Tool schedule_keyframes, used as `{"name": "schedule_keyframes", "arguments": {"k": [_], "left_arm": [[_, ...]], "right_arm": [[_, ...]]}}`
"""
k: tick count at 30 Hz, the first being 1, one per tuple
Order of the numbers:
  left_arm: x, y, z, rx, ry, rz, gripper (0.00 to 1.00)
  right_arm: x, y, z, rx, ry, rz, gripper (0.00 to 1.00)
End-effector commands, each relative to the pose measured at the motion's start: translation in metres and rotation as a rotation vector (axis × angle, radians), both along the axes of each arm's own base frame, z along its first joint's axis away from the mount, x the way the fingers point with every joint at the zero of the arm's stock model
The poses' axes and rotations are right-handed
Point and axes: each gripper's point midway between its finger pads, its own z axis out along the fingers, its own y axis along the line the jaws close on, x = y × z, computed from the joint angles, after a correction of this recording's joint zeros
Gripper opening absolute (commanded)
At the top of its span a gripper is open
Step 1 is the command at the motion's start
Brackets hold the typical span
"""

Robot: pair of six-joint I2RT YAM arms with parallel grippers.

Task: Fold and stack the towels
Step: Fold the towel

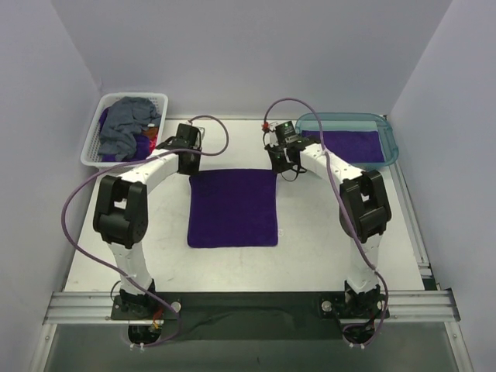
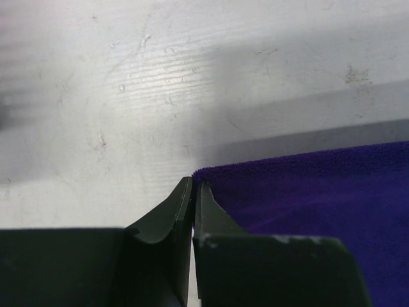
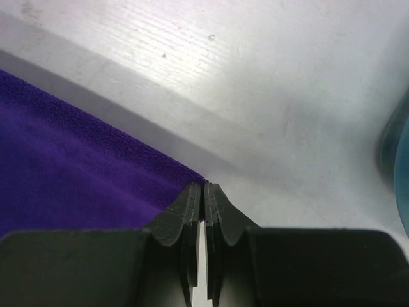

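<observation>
Left gripper: pressing shut to a thin slit on the far-left corner of the purple towel, fingertips held a little above the table.

Right gripper: holding jaws together at the far-right corner of the same cloth, tips gripping its edge.

Purple towel: spread out in the middle of the table, between the two arms, far edge held up off it, running from one gripper to the other.

Teal tub: sitting at the far right, just beside the right gripper, holding a second purple towel lying flat inside.

White basket: standing at the far left, just beyond the left gripper, holding a crumpled grey towel heaped over other cloth, with purple and rust-red showing beneath.
</observation>
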Motion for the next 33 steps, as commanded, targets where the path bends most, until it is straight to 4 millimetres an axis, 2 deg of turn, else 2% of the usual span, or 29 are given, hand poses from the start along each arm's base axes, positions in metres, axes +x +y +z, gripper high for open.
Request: {"name": "schedule_keyframes", "arguments": {"k": [1,2,4,5,6,9,10,11,12,13,14,16,18,19,20,22,26,33], "left_arm": [[0.002,0.016,0.049,-0.011,-0.141,0.058,0.00],[-0.007,0.017,0.042,-0.015,-0.122,0.060,0.00],[-0.016,0.016,0.050,-0.048,-0.141,0.063,0.00],[-0.026,0.018,0.041,-0.048,-0.120,0.064,0.00],[-0.030,0.016,0.048,-0.065,-0.136,0.065,0.00],[-0.051,0.018,0.046,-0.093,-0.126,0.081,0.00],[-0.056,0.018,0.046,-0.103,-0.126,0.082,0.00],[-0.062,0.018,0.054,-0.120,-0.142,0.088,0.00],[-0.072,0.020,0.045,-0.120,-0.122,0.092,0.00],[-0.077,0.021,0.046,-0.127,-0.122,0.096,0.00],[-0.082,0.020,0.053,-0.150,-0.139,0.102,0.00],[-0.098,0.019,0.045,-0.178,-0.115,0.106,0.00],[-0.109,0.013,0.052,-0.236,-0.127,0.108,0.00],[-0.119,0.013,0.044,-0.244,-0.106,0.112,0.00],[-0.124,0.010,0.047,-0.270,-0.113,0.118,0.00],[-0.136,0.005,0.043,-0.307,-0.084,0.111,0.00],[-0.160,0.007,0.028,-0.333,-0.039,0.152,0.00],[-0.180,0.018,0.014,-0.301,-0.005,0.186,0.00]], "right_arm": [[-0.009,-0.008,0.046,-0.016,-0.098,-0.007,0.00],[-0.014,-0.007,0.052,-0.012,-0.109,-0.002,0.00],[-0.028,-0.003,0.046,-0.019,-0.091,0.013,0.00],[-0.032,-0.002,0.050,-0.013,-0.096,0.015,0.00],[-0.041,-0.004,0.042,-0.026,-0.078,0.019,0.00],[-0.060,0.002,0.040,-0.038,-0.077,0.044,0.00],[-0.070,0.003,0.032,-0.042,-0.056,0.035,0.00],[-0.076,0.003,0.035,-0.040,-0.059,0.036,0.00],[-0.081,0.004,0.034,-0.040,-0.056,0.037,0.00],[-0.092,0.003,0.026,-0.046,-0.038,0.038,0.00],[-0.095,0.002,0.030,-0.041,-0.048,0.031,0.00],[-0.106,-0.002,0.026,-0.041,-0.037,0.024,0.00],[-0.110,-0.005,0.024,-0.033,-0.029,0.007,0.00],[-0.113,-0.006,0.023,-0.031,-0.027,0.004,0.00],[-0.115,-0.013,0.022,-0.050,-0.032,-0.015,0.00],[-0.118,-0.015,0.022,-0.047,-0.031,-0.018,0.00],[-0.124,-0.017,0.026,-0.028,-0.034,-0.028,0.00],[-0.139,-0.015,0.024,0.023,-0.004,-0.039,0.00]]}}
